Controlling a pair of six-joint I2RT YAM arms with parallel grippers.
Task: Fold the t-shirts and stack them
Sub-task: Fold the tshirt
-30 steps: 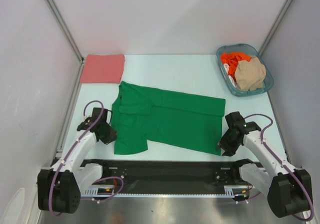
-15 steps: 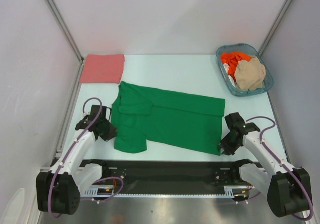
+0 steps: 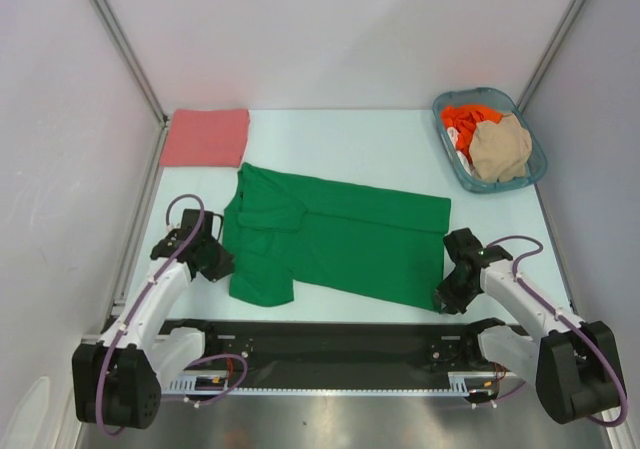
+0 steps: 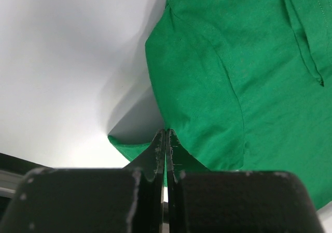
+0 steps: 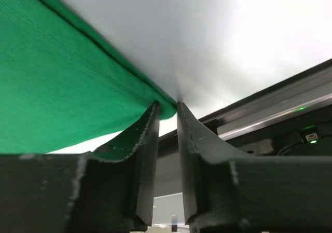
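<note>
Green shirt [image 3: 340, 244] partly folded, centre of worktop [image 3: 380, 154], collar end toward frame left. Left gripper [image 4: 165, 134] at lower-left hem, jaws pressed tight on cloth edge, edge lifted. Right gripper [image 5: 167, 108] at lower-right corner, jaws narrowly apart, hem corner right at tips. Pink shirt [image 3: 206, 136] folded, upper left. Basket [image 3: 450, 154] upper right, orange shirt [image 3: 462, 121] and beige shirt [image 3: 500, 147] inside.
</note>
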